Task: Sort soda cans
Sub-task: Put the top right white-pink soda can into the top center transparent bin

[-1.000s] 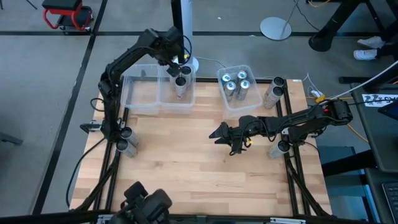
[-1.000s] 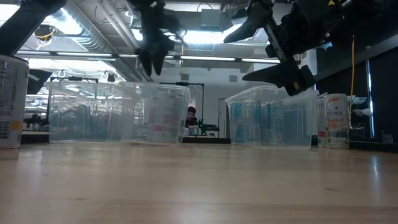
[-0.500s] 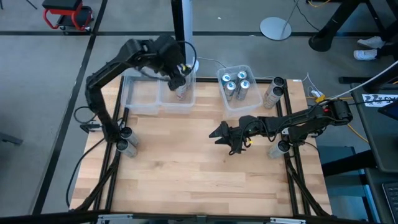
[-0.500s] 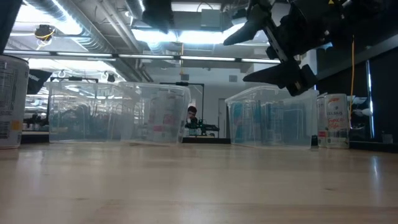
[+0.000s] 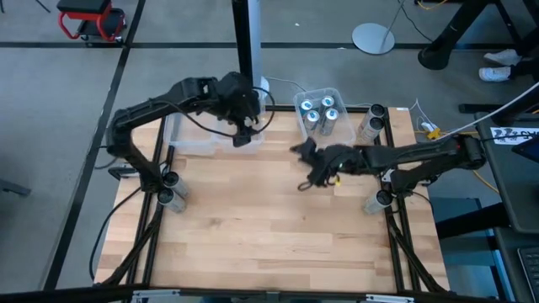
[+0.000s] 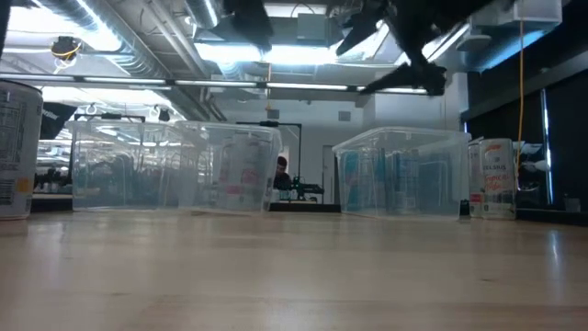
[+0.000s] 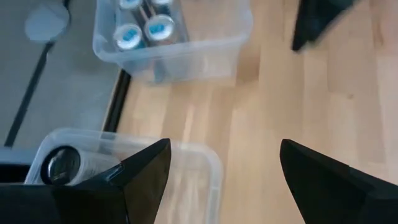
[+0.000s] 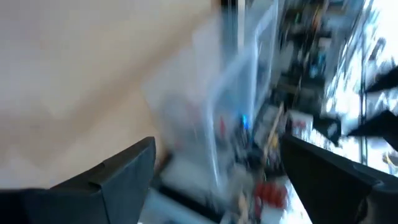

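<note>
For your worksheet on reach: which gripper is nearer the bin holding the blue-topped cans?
Right. The right gripper hovers just before that bin; the left gripper is over another bin.

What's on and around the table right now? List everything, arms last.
Left bins: two, clear, far-left of table.
Dark-topped can: one visible, upright inside one of the left bins.
Right bin: one, clear, far side, right of centre.
Blue-topped cans: four, silver, upright in right bin.
Loose cans: two at left edge, three at right edge, silver, dark tops.
Table: one, light wood.
Person: one, far background of low view.
Left claw: open, empty, over left bins' right end.
Right claw: open, empty, raised near right bin.
</note>
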{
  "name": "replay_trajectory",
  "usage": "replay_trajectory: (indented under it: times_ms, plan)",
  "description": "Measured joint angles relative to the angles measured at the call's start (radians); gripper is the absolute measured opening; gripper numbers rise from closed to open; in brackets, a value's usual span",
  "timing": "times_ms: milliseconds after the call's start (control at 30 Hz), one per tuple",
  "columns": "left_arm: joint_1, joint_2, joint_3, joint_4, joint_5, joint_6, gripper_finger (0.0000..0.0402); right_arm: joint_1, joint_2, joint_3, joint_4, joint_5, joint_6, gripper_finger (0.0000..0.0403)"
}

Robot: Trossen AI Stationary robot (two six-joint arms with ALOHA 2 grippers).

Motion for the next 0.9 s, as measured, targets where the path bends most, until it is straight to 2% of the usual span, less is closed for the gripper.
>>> replay_trajectory:
  times_ms: [100,233,367,533,633,767,900]
  plan:
    - [0.031,-0.084,-0.186,0.208,0.058,0.026,0.029,-0.077,-0.046,0.098,-0.143,0.029,-0.013,0.0342]
    - [0.063,-0.191,-0.415,0.472,0.114,0.054,0.029,-0.239,-0.075,0.208,-0.26,0.029,-0.015,0.0342]
    - [0.084,-0.278,-0.603,0.666,0.118,0.06,0.029,-0.422,-0.076,0.274,-0.309,0.018,-0.01,0.0342]
    - [0.099,-0.367,-0.805,0.858,0.119,0.085,0.029,-0.598,-0.075,0.284,-0.311,0.0,-0.012,0.0342]
    - [0.113,-0.413,-0.917,0.937,0.122,0.082,0.029,-0.65,-0.076,0.284,-0.319,-0.009,0.027,0.0342]
    - [0.131,-0.48,-1.041,1.051,0.138,0.077,0.029,-0.656,-0.076,0.284,-0.389,-0.022,0.038,0.0342]
    - [0.138,-0.539,-1.128,1.121,0.141,0.059,0.029,-0.658,-0.066,0.316,-0.46,0.082,0.127,0.0342]
